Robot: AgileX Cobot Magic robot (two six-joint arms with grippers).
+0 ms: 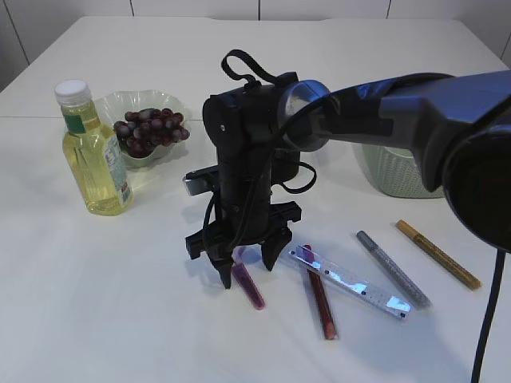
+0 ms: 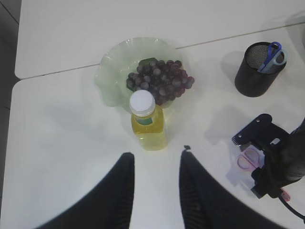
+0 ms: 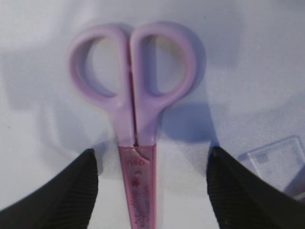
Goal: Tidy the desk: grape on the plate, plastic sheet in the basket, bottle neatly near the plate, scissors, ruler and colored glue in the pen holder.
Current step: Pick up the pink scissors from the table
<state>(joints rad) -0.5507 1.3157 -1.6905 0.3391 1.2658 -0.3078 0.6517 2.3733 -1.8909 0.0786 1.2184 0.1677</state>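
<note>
1. Pink-handled scissors (image 3: 131, 109), one pair in a pink sheath, lie flat on the white tabletop (image 1: 96, 303); the right gripper (image 1: 249, 267) stands over them with its jaws released, one on each side of the sheath, not touching it.
2. One bunch of dark grapes (image 2: 160, 81) sits on one pale green wavy plate (image 2: 110, 71).
3. One bottle (image 2: 147, 121) of yellow liquid with a white cap stands upright just beside the plate.
4. One clear ruler (image 1: 351, 282) lies flat to the right of the scissors, and its end shows at the edge of the right wrist view.
5. Three glue pens lie on the tabletop: a red one (image 1: 320, 294) beside the ruler, a silver one (image 1: 393, 270) further right, and a gold one (image 1: 438, 254) beyond that.
6. One pale green basket (image 1: 391, 171) stands behind the right arm, partly hidden.
7. Only the left wrist view shows one black mesh pen holder (image 2: 257, 69) with a blue-handled item in it.
8. The left gripper (image 2: 157, 164), seen only in its own view, hangs high above the bottle with jaws parted and nothing between them.
</note>
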